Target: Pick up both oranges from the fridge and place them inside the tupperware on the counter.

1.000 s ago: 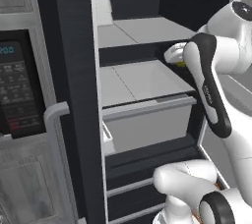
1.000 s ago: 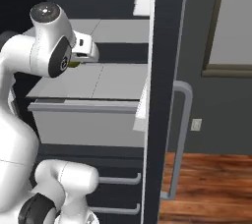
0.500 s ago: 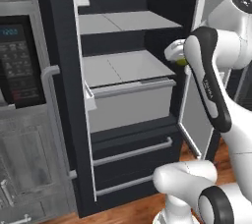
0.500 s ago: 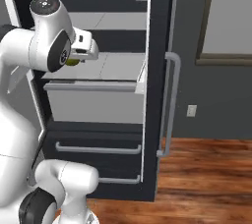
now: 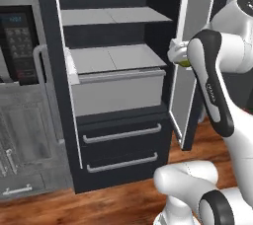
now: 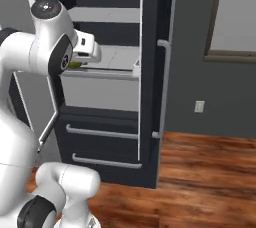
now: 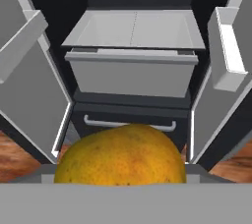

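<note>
Gripper (image 5: 181, 57): closed around an orange, held in the air in front of the open fridge, level with the grey bin; its tips are hidden behind the fruit in the hand view.
Orange (image 7: 120, 155): dull yellow-orange with small dark specks, clamped at the hand. In the left base view a yellow-green sliver of it (image 5: 185, 62) shows under the white hand; in the right base view a sliver (image 6: 75, 64) sits just below the hand, beside the arm's dark joint.
Arm (image 5: 212, 91): white with dark joints, rising from the base and bent so the hand points at the fridge.
Floor (image 6: 200, 172): brown wood planks in front of the fridge.
Fridge (image 5: 118, 135): tall black cabinet, both doors swung open.
Doors: the left one (image 5: 66, 71) carries a long grey handle on its outer face; the right one (image 5: 185, 91) has a white door bin (image 7: 227, 51) on its inner side.
Lower drawers (image 5: 121, 145): two, black, each with a silver bar handle, both shut, at the fridge's bottom.
Bin (image 7: 132, 73): grey drawer above the lower drawers, its front standing slightly forward of the shelf lip.
Shelves (image 5: 116, 58): light grey, one directly over the bin, another (image 5: 113, 16) higher up.
Microwave (image 5: 17, 46): black with a keypad, left of the fridge, set in grey cabinets.
Wall (image 6: 210, 72): grey, right of the fridge, with a white outlet (image 6: 199, 106) low down.
</note>
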Motion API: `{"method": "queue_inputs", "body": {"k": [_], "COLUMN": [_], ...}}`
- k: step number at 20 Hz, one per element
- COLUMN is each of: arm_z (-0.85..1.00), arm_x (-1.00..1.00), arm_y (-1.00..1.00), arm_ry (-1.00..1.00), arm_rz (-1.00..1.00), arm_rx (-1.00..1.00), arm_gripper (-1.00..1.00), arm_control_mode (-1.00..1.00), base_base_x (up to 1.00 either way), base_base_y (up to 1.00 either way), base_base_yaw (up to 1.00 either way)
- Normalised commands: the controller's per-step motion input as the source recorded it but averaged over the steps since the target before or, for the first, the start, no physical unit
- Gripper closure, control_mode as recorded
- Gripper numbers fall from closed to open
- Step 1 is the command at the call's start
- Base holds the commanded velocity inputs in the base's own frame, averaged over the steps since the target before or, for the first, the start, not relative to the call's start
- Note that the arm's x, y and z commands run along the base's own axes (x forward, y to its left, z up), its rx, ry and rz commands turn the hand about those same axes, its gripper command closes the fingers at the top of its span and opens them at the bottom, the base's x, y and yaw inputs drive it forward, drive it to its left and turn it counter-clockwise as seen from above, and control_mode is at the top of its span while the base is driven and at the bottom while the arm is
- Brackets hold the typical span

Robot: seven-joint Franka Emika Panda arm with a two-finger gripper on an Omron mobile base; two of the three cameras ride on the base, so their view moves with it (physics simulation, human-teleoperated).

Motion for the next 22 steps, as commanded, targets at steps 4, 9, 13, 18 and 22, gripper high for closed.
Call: {"method": "queue_inputs", "body": {"k": [4, 9, 13, 18, 22], "arm_z": [0.00, 0.00, 0.00, 0.00, 0.00], "arm_x": [0.00, 0.00, 0.00, 0.00, 0.00], "arm_y": [0.00, 0.00, 0.00, 0.00, 0.00], "arm_ry": [0.00, 0.00, 0.00, 0.00, 0.00], "arm_rz": [0.00, 0.00, 0.00, 0.00, 0.00], "arm_rx": [0.00, 0.00, 0.00, 0.00, 0.00], "arm_gripper": [1.00, 1.00, 1.00, 1.00, 1.00], "arm_control_mode": [1.00, 1.00, 1.00, 1.00, 1.00], "base_base_x": [-0.08, 0.00, 0.00, 0.00, -0.18], "base_base_y": [-0.71, -0.66, -0.37, -0.08, -0.09], "base_base_yaw": [0.42, 0.57, 0.66, 0.71, 0.69]}}
